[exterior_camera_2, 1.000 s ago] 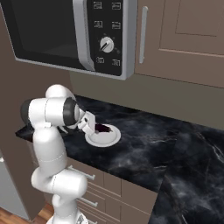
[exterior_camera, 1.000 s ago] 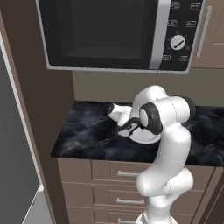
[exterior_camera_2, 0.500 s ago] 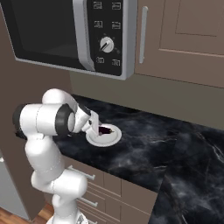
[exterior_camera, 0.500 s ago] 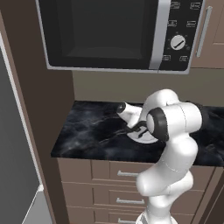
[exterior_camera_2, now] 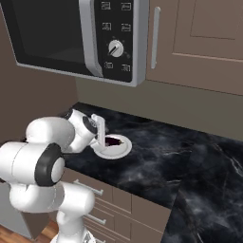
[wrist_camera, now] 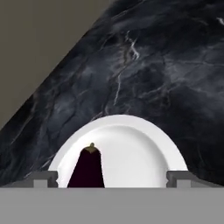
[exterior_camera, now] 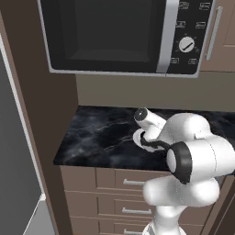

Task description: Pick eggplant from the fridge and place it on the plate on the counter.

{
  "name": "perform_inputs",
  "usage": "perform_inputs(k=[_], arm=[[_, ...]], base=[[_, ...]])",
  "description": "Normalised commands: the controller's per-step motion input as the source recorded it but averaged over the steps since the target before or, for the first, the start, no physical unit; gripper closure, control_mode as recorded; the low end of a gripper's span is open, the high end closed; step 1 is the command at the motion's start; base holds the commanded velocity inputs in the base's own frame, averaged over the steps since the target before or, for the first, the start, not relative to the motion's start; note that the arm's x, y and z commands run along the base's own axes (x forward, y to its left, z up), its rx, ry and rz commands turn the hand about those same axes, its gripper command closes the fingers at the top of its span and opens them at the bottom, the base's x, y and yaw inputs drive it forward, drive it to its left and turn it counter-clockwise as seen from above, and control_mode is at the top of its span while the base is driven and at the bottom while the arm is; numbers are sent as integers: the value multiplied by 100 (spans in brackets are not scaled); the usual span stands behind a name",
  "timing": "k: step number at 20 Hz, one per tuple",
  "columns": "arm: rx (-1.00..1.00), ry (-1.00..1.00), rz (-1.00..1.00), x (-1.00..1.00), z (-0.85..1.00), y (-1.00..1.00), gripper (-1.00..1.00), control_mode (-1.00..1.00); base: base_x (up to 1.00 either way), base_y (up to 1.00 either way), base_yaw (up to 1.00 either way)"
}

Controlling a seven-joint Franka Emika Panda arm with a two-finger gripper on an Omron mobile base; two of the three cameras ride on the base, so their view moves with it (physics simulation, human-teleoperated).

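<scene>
Since it clenched the eggplant [wrist_camera: 89, 168] earlier, the end effector [wrist_camera: 112, 177] has released it onto the plate [wrist_camera: 140, 153].

The tabletop [wrist_camera: 144, 61] is polished black stone with pale veins. On it the plate [wrist_camera: 144, 153] looks smooth, matt white, and the eggplant [wrist_camera: 87, 170] glossy dark purple. Below the tabletop, brown wooden drawers [exterior_camera: 114, 181] carry metal handles.

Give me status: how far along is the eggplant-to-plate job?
Done: the eggplant lies on the plate on the counter. In hand: nothing; the gripper is open, its fingertips spread to either side above the plate. Left: apparently only pulling the arm clear. The job looks essentially finished.
</scene>
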Motion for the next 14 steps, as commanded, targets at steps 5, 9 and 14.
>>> perform_inputs(k=[5, 9, 14], arm=[[5, 2, 6, -49, 88, 22, -100, -100], [0, 15, 20, -58, 81, 32, -100, -100], [0, 25, 25, -57, 88, 40, -100, -100]], base=[[0, 0, 0], [0, 0, 0], [0, 0, 0]])
